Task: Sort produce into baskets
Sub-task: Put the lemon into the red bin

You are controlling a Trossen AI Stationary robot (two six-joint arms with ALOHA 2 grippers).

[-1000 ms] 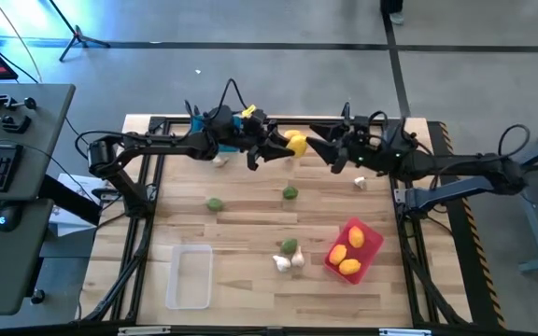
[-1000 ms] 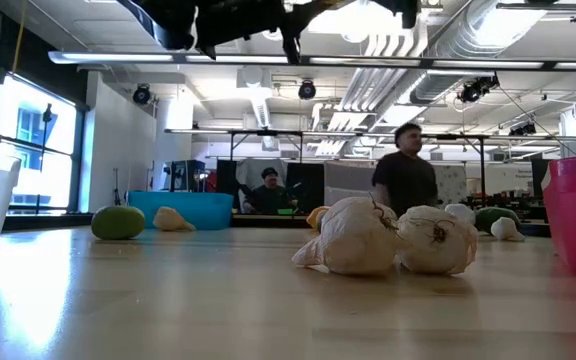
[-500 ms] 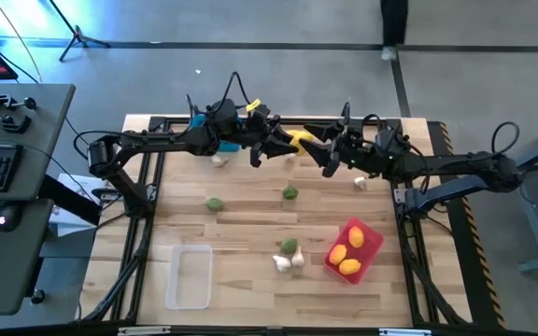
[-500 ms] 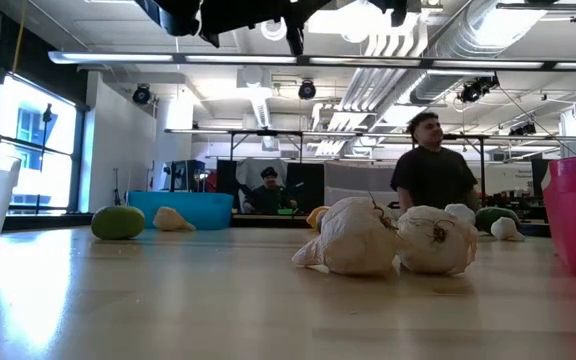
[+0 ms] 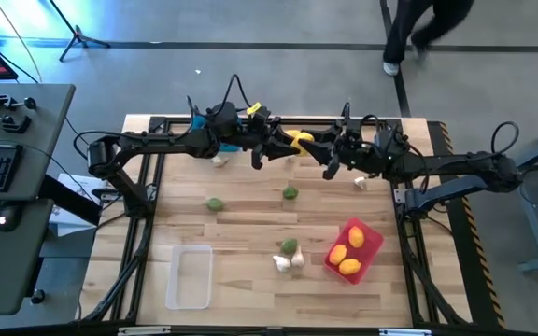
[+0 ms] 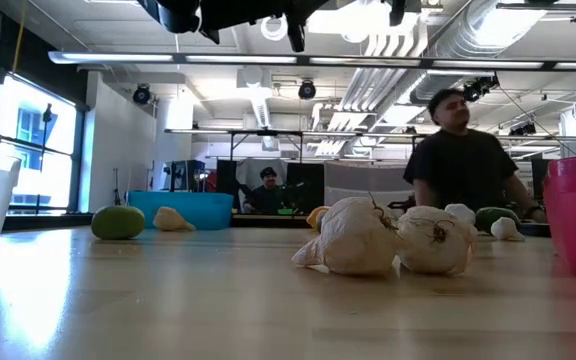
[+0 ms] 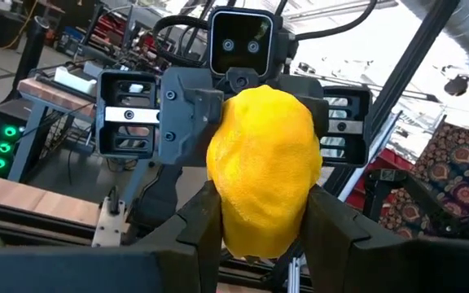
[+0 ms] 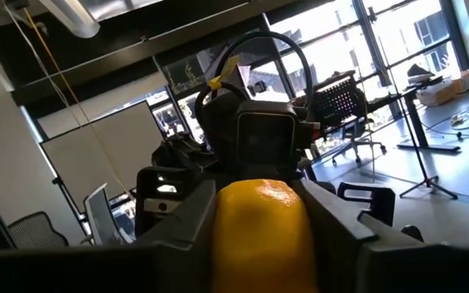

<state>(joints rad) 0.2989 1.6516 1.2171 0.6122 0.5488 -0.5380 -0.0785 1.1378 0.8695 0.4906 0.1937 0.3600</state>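
Note:
A yellow lemon (image 5: 299,140) hangs in the air over the table's back middle, between both grippers. My left gripper (image 5: 286,145) is shut on it from the left, its fingers pressed to the lemon (image 7: 263,171) on both sides. My right gripper (image 5: 314,147) faces it from the right, and its two fingers lie against the same lemon (image 8: 259,224). The red basket (image 5: 369,235) at the front right holds three lemons. The clear basket (image 5: 189,276) stands at the front left. The blue basket (image 6: 183,210) sits at the back left, mostly hidden under the left arm.
Green fruits (image 5: 214,203) (image 5: 290,193) (image 5: 290,246) lie mid-table. Two garlic bulbs (image 5: 288,262) sit beside the front one, and single bulbs lie at the back (image 5: 219,160) (image 5: 361,183). A person (image 6: 463,165) moves behind the table.
My right gripper moved left up to the lemon and its fingers came together around it. The left gripper kept hold of the lemon. The person behind the table walked to the right.

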